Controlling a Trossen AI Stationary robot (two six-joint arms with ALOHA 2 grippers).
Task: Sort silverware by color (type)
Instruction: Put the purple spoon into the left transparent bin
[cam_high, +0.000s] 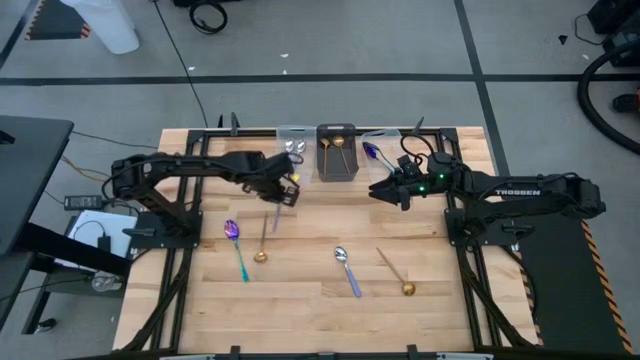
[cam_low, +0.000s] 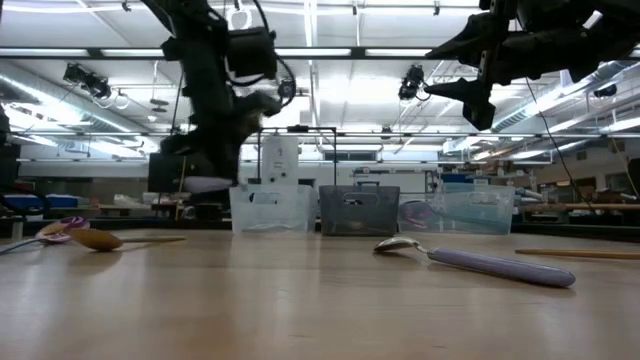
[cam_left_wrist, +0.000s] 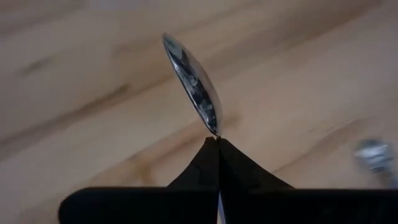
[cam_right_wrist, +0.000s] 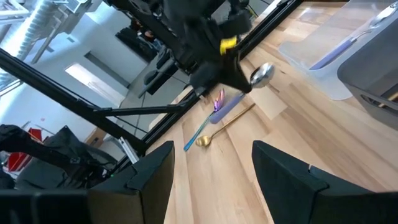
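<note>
1. Above the table's left-middle, just in front of the bins, a silver spoon (cam_left_wrist: 194, 87) hangs in the left gripper (cam_high: 285, 193) – jaws pressed tight on its handle, bowl sticking out past the fingertips, the long handle trailing down toward the wood
2. The grip looks thin: only the neck below the bowl is pinched, so the spoon could pivot or slip free on the way to a bin, I judge
3. Four spoons lie loose on the table (cam_high: 310, 310): a rainbow spoon (cam_high: 237, 245) beside a gold spoon (cam_high: 262, 243), a silver-bowled spoon with a lilac handle (cam_high: 346, 269), and another gold spoon (cam_high: 395, 273) farther right
4. At the back edge, the left clear bin (cam_high: 293, 143) holds silver pieces, the dark bin (cam_high: 336, 153) gold ones, the right clear bin (cam_high: 376, 150) a blue-purple one – a drop into the wrong bin would spoil the sort
5. The right gripper (cam_high: 385, 190) hovers near the right clear bin, jaws part open and holding nothing – close enough that crossing arms could clash
</note>
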